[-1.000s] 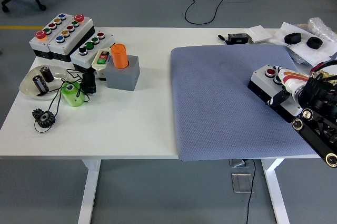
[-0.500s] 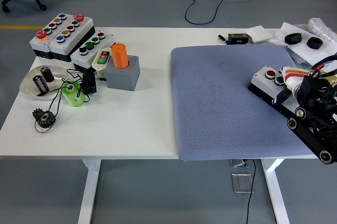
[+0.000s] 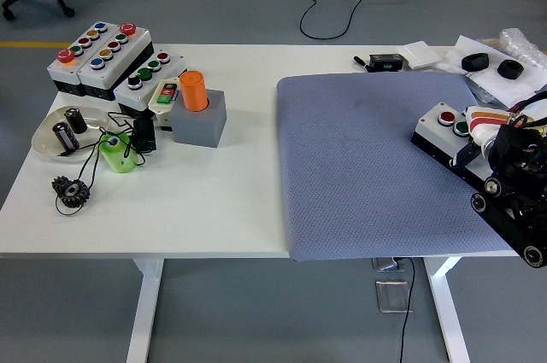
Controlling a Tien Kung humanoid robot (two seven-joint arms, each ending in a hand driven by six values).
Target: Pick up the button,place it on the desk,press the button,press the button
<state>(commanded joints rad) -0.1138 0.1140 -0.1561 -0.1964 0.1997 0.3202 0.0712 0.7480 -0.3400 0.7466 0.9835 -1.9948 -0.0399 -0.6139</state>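
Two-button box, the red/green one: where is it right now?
Head view, far right: the two-button box sits on the blue-grey mat near its right edge, held by the right hand.

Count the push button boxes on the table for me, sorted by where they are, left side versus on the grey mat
Left side of the table: 3, the two many-buttoned boxes and the green-buttoned box
On the grey mat: 1, the two-button box at the right hand
Total: 4

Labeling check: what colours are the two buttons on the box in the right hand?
Red and green, on the white-topped button box in the right hand; head view.
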